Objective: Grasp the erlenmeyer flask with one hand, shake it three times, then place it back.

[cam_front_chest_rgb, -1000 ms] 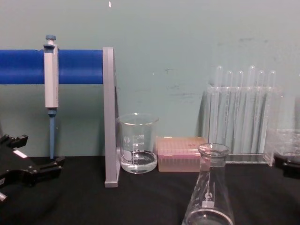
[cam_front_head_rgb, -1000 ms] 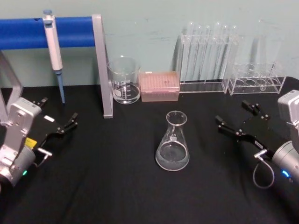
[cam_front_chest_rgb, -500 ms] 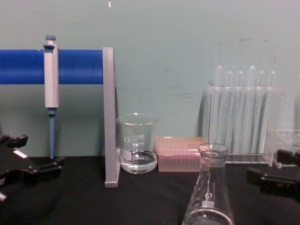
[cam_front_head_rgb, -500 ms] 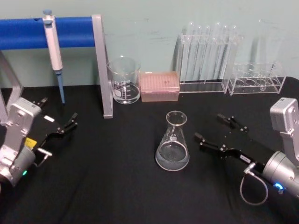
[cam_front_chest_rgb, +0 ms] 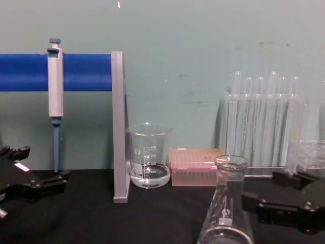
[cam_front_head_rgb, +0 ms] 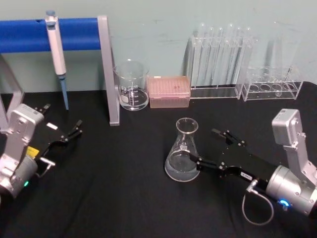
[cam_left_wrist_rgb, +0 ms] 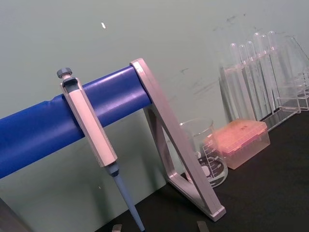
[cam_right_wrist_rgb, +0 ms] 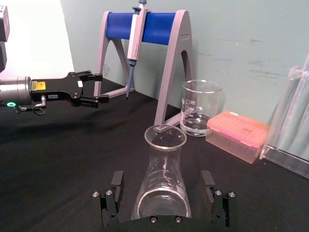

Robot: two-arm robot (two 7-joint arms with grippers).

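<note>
Black tabletop before a pale green wall. Standing upright at centre frame in the head view: the erlenmeyer flask, clear glass, with a little liquid in its wide base. Reaching in from the lower right: the right gripper, jaws spread wide just to the right of the flask's lower body, not closed on it. Parked low at far left: the left gripper, jaws parted, holding nothing. Lined up along the back: pipette on a blue stand at upper left, then beaker, pink tip box, and test-tube rack at upper right.
</note>
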